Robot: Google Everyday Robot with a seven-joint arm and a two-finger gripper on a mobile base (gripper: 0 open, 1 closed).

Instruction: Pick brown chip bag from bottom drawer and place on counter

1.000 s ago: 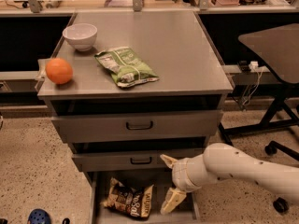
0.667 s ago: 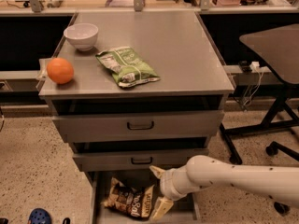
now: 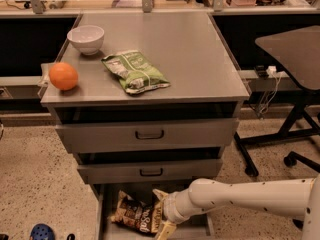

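One bench (image 3: 190, 54): broad grey metal top of the drawer cabinet, filling the middle of the view; it carries a bowl, an orange and a green bag, all on its left half, while its right half lies bare.
Side table (image 3: 295, 49): dark, round-edged top on a black legged base, standing to the right of the cabinet and apart from it.
Arm (image 3: 245, 196): white and thick, reaching in from the lower right edge and running leftward, low in front of the cabinet, towards the lowest drawer.
Upper drawers: the top drawer (image 3: 150, 134) and the middle drawer (image 3: 150, 171) each have a grey front with a dark handle; both stand slightly out from the cabinet.
Bottom drawer (image 3: 186, 230): pulled out at floor level, a shallow grey tray; the brown bag lies in its left half.
Green bag (image 3: 135, 73): green and white, lying flat on the bench, just right of the orange and in front of the bowl.
Brown chip bag (image 3: 135, 215): dark brown with pale lettering, crinkled, lying on the floor of the bottom drawer, its right end at the gripper.
Bowl (image 3: 86, 38): white, upright, near the back left corner of the bench.
Orange (image 3: 63, 76): at the front left edge of the bench.
Gripper (image 3: 162, 213): inside the bottom drawer at the bag's right end, its two tan fingers spread apart, one above and one below; whether they touch the bag cannot be told.
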